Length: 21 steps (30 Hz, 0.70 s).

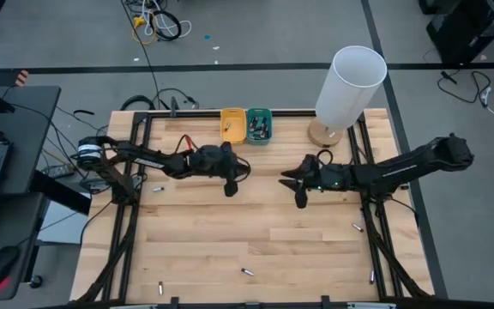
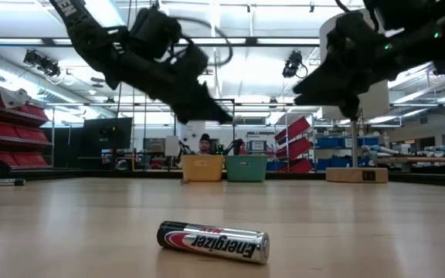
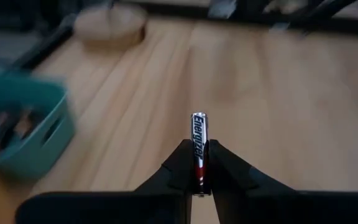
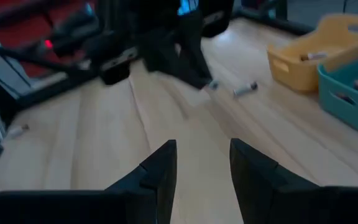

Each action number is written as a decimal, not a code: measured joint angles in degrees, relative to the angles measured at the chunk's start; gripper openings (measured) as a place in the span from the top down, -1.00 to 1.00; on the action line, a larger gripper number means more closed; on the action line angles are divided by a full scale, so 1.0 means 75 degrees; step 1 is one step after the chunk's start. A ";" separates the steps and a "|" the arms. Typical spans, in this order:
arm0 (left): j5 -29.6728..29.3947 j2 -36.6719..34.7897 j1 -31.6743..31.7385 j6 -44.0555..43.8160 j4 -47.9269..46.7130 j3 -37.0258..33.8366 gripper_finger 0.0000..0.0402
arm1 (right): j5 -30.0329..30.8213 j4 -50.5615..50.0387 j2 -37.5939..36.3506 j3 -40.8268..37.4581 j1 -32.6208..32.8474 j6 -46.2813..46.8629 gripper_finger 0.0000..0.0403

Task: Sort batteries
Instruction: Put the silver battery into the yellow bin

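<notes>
Pale wooden worktop (image 1: pixel 256 232) carrying scattered batteries (image 1: pixel 247 272); left gripper (image 3: pixel 199 163) clamping one battery (image 3: pixel 198 144) upright, hovering near the teal tray (image 1: pixel 259 126) and yellow tray (image 1: pixel 233 125); right gripper (image 4: pixel 202 163) hanging with fingers apart, holding nothing; probably bringing it to the right gripper for a handover; next calling for the right gripper meeting the left one, then closing on the battery to take it.
</notes>
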 joint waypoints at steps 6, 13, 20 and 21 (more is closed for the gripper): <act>-0.0009 0.0000 -0.0409 -0.0052 0.1067 0.0012 0.76 | -0.0013 0.1916 0.1448 0.0031 -0.0147 -0.0519 0.32; -0.0054 0.0000 -0.0480 -0.0140 0.1192 0.0015 0.76 | -0.0082 0.2462 0.2579 0.0872 -0.0488 -0.1126 0.32; -0.0052 0.0000 -0.0480 -0.0008 0.1097 0.0015 0.76 | -0.0732 0.2454 0.3001 0.1328 -0.0739 -0.1097 0.33; -0.0049 0.0000 -0.0478 0.0010 0.1084 0.0015 0.76 | -0.0770 0.2453 0.2997 0.1332 -0.0757 -0.1094 0.33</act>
